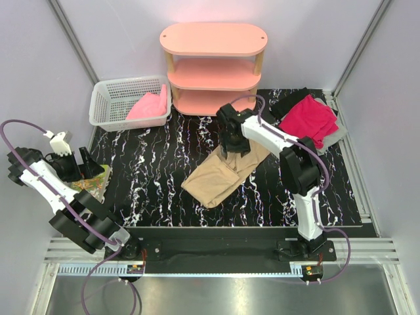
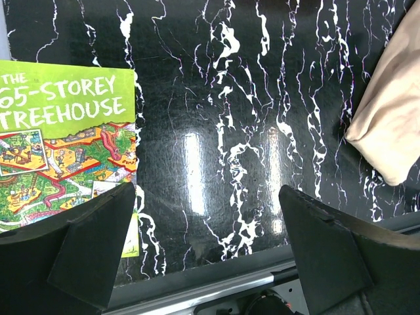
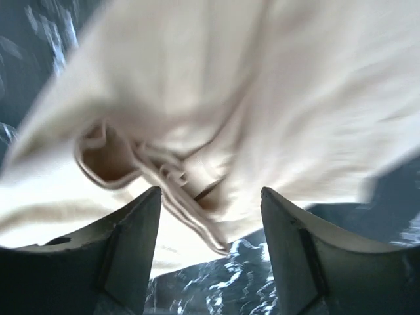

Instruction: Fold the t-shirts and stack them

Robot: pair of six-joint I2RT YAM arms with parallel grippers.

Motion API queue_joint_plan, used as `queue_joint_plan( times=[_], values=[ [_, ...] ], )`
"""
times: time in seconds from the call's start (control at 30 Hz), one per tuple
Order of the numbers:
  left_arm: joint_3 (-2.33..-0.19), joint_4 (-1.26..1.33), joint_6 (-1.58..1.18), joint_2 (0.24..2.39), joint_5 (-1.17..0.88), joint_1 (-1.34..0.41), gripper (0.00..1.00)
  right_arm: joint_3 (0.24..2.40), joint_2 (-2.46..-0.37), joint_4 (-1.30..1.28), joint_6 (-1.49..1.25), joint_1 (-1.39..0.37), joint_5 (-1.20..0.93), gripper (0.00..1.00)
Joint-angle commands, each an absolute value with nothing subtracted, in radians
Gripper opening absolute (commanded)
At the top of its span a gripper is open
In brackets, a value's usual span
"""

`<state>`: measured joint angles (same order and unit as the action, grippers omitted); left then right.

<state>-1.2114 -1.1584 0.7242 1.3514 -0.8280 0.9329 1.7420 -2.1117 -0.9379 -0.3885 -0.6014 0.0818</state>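
Note:
A tan-beige t-shirt (image 1: 220, 174) lies crumpled and partly folded in the middle of the black marble table. My right gripper (image 1: 231, 147) hovers over its far end, open. In the right wrist view a loose fold of the tan cloth (image 3: 262, 98) hangs between the spread fingers (image 3: 138, 223) of my right gripper (image 3: 210, 193), unpinched. A magenta-red t-shirt (image 1: 310, 118) lies on a black one (image 1: 292, 102) and a grey one (image 1: 338, 134) at the back right. A light pink t-shirt (image 1: 147, 106) sits in the basket. My left gripper (image 1: 88, 161) (image 2: 207, 190) is open at the left edge, empty.
A white mesh basket (image 1: 105, 98) stands back left, a pink three-tier shelf (image 1: 213, 65) at the back centre. A green picture book (image 1: 92, 184) (image 2: 59, 131) lies under my left gripper. The tan t-shirt's corner (image 2: 390, 118) shows at the right of the left wrist view.

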Motion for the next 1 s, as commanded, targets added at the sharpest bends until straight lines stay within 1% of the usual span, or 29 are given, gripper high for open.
queue_joint_plan(
  times=[0.0, 0.07, 0.17, 0.2, 0.23, 0.27, 0.3, 0.33, 0.37, 0.4, 0.43, 0.47, 0.5, 0.57, 0.67, 0.97],
  values=[
    [-1.241, -1.164, 0.769, 1.353, -0.877, 0.930, 0.97, 1.928, -2.008, -1.075, -0.368, -0.592, 0.394, 0.71],
    [-1.241, -1.167, 0.772, 1.355, -0.876, 0.930, 0.97, 1.963, -1.990, -1.109, -0.367, -0.595, 0.408, 0.72],
    [-1.239, -1.172, 0.778, 1.356, -0.877, 0.930, 0.97, 1.977, -1.971, -1.097, -0.370, -0.617, 0.266, 0.72],
    [-1.239, -1.172, 0.778, 1.356, -0.879, 0.930, 0.97, 1.948, -1.964, -1.080, -0.377, -0.621, 0.115, 0.72],
    [-1.239, -1.175, 0.778, 1.356, -0.877, 0.930, 0.97, 1.924, -1.956, -1.056, -0.380, -0.624, 0.013, 0.72],
    [-1.238, -1.175, 0.779, 1.358, -0.877, 0.930, 0.97, 1.890, -1.941, -0.982, -0.391, -0.630, -0.086, 0.71],
    [-1.238, -1.177, 0.782, 1.358, -0.877, 0.930, 0.97, 1.817, -1.931, -0.939, -0.425, -0.630, -0.250, 0.71],
    [-1.238, -1.184, 0.791, 1.358, -0.874, 0.930, 0.97, 1.774, -1.922, -0.893, -0.443, -0.630, -0.335, 0.71],
    [-1.238, -1.186, 0.795, 1.355, -0.873, 0.930, 0.97, 1.734, -1.911, -0.793, -0.478, -0.629, -0.421, 0.71],
    [-1.236, -1.187, 0.799, 1.351, -0.870, 0.928, 0.97, 1.662, -1.910, -0.740, -0.500, -0.630, -0.569, 0.71],
    [-1.235, -1.190, 0.808, 1.348, -0.868, 0.928, 0.97, 1.629, -1.908, -0.688, -0.518, -0.629, -0.642, 0.71],
    [-1.233, -1.193, 0.813, 1.344, -0.867, 0.927, 0.97, 1.600, -1.916, -0.582, -0.566, -0.630, -0.702, 0.72],
    [-1.230, -1.195, 0.816, 1.342, -0.865, 0.927, 0.97, 1.559, -1.922, -0.545, -0.587, -0.626, -0.785, 0.72],
    [-1.227, -1.198, 0.825, 1.333, -0.862, 0.927, 0.97, 1.523, -1.950, -0.424, -0.651, -0.623, -0.857, 0.73],
    [-1.227, -1.204, 0.836, 1.325, -0.859, 0.925, 0.97, 1.499, -2.005, -0.352, -0.690, -0.612, -0.911, 0.74],
    [-1.229, -1.220, 0.862, 1.316, -0.850, 0.925, 0.98, 1.437, -2.216, -0.322, -0.657, -0.586, -0.899, 0.74]
  ],
)
